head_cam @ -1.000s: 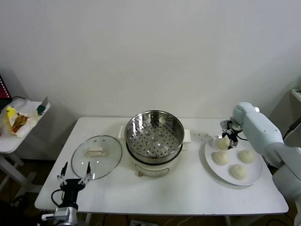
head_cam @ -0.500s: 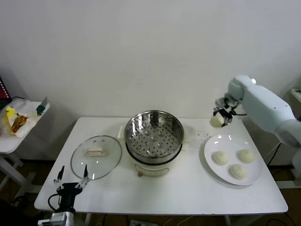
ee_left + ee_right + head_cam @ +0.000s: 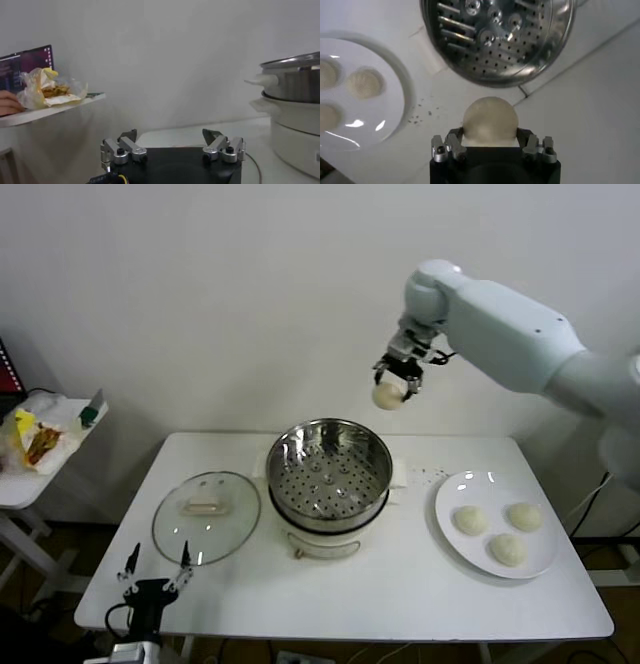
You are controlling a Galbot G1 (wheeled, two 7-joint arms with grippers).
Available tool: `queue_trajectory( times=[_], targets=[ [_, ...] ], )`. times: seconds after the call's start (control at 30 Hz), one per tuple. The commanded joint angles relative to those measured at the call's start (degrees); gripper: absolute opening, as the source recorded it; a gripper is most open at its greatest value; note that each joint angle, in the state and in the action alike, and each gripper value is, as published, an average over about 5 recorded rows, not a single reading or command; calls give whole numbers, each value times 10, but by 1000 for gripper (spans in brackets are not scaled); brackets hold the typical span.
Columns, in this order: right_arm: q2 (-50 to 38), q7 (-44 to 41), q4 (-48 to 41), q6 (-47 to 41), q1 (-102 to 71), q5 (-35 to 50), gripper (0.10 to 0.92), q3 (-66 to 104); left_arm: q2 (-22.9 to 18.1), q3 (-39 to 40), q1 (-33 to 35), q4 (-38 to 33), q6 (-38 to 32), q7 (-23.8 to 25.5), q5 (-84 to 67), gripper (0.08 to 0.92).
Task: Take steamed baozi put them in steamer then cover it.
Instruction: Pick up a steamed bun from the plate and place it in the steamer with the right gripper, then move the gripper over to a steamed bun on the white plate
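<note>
My right gripper (image 3: 398, 384) is shut on one cream-white baozi (image 3: 388, 396), held high in the air just behind and to the right of the steamer (image 3: 328, 474). In the right wrist view the same baozi (image 3: 490, 121) sits between the jaws with the steamer's perforated floor (image 3: 495, 35) beyond. Three more baozi (image 3: 469, 520) lie on the white plate (image 3: 445, 529) at the right. The glass cover (image 3: 206, 516) with its cream handle lies flat on the table left of the steamer. My left gripper (image 3: 156, 568) hangs open at the table's front left edge, holding nothing.
The white table (image 3: 400, 594) carries the cooker base, plate and cover. A side table (image 3: 30, 474) at the far left holds a crumpled bag of food (image 3: 35, 439). A white wall stands close behind the table.
My right arm has lifted a baozi off the plate and carried it up and leftward toward the steamer. The plate now holds three. The left arm sank slightly.
</note>
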Motion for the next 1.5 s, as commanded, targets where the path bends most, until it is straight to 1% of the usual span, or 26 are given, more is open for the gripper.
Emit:
queue_trajectory(
  times=[0.03,0.2,0.43,0.67,0.83,0.9,0.97,1.1,1.23,1.37,1.5],
  targets=[
    [89,16,-3,53,-50,-100,696,-8,1,5,2,-9,3,0,-2,823],
    [108,32,-14,62,-103,-168,696,10,8,2,3,-11,3,0,-5,823],
    [126,44,-34,64,-143,-205,696,17,12,-3,11,-17,2,0,-9,823],
    [136,60,-56,83,-174,-281,704,47,10,-3,19,-21,2,-6,-17,823],
    [137,65,-53,85,-186,-302,705,55,10,-2,22,-24,6,-12,-18,823],
    [137,68,-52,83,-189,-304,718,58,9,-3,23,-25,5,-12,-17,823],
    [135,69,-47,81,-189,-303,753,61,9,-4,25,-27,5,-12,-17,823],
    [127,61,-32,82,-175,-286,814,64,11,-7,31,-31,5,-12,-17,823],
    [108,45,-15,85,-143,-251,822,66,8,-8,37,-36,4,-12,-16,823],
    [66,19,23,74,-83,-148,823,32,6,-6,42,-38,3,-12,-14,823],
    [-8,16,91,30,-4,-37,823,-25,10,-2,44,-42,3,-13,-11,823]
  ],
)
